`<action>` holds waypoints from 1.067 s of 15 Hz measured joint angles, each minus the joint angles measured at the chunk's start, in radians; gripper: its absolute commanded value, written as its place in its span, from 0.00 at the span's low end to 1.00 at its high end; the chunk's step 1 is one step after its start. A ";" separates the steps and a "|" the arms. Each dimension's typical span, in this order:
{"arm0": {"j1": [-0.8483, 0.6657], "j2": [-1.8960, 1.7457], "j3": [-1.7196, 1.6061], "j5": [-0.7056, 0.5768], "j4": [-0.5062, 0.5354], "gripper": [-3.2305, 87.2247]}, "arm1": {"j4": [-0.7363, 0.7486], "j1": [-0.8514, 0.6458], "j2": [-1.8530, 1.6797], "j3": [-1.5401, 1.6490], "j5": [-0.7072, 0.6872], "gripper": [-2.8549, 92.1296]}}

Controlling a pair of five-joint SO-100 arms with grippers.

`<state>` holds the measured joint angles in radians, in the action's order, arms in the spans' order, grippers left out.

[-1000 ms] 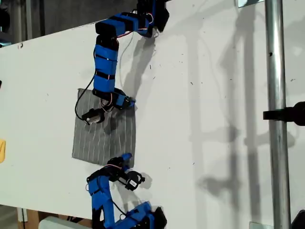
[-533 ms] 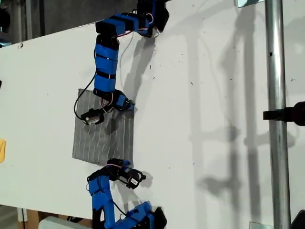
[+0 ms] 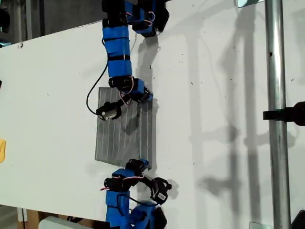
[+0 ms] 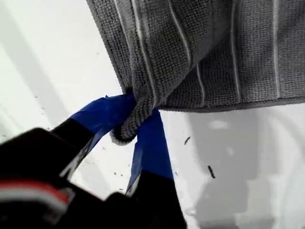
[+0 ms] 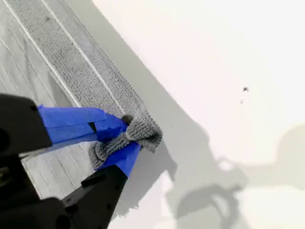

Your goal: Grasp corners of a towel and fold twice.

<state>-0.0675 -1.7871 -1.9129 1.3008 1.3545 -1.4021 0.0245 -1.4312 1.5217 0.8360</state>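
The grey striped towel's right side is held up off the white table (image 3: 214, 95). In the exterior view, my first gripper (image 3: 141, 164) is on the lower arm, at the towel's lower right corner. The first wrist view shows my first gripper (image 4: 133, 121) shut on that bunched corner (image 4: 125, 130), with the towel (image 4: 214, 52) spreading beyond it. The upper arm carries my second gripper (image 3: 147, 97), at the towel's upper right corner. The second wrist view shows my second gripper (image 5: 125, 136) shut on that corner (image 5: 145, 131), pinched up off the table.
A small yellow object (image 3: 2, 150) sits at the exterior view's left edge. A metal pole (image 3: 275, 119) with a black clamp (image 3: 288, 114) stands upright at the exterior view's right. The table's edge (image 3: 52, 34) runs diagonally across the exterior view's upper left.
Both arms have shifted towards the exterior view's right, and the towel has moved that way with them. The two grippers stay at the towel's right-hand corners.
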 measured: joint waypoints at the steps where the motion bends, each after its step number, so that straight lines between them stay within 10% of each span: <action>1: 0.092 -0.002 -0.002 0.087 -0.012 0.00 | -0.014 0.060 -0.026 0.011 0.060 0.03; 8: 0.413 0.003 0.017 0.466 -0.072 0.00 | -0.023 0.345 -0.040 -0.044 0.351 0.03; 16: -0.156 -0.015 0.002 -0.078 -0.009 0.00 | -0.066 -0.198 -0.158 0.086 -0.015 0.03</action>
<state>-0.2240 -1.8024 -1.9113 1.2226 1.3453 -1.4680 -0.1733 -1.5892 1.6076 0.8207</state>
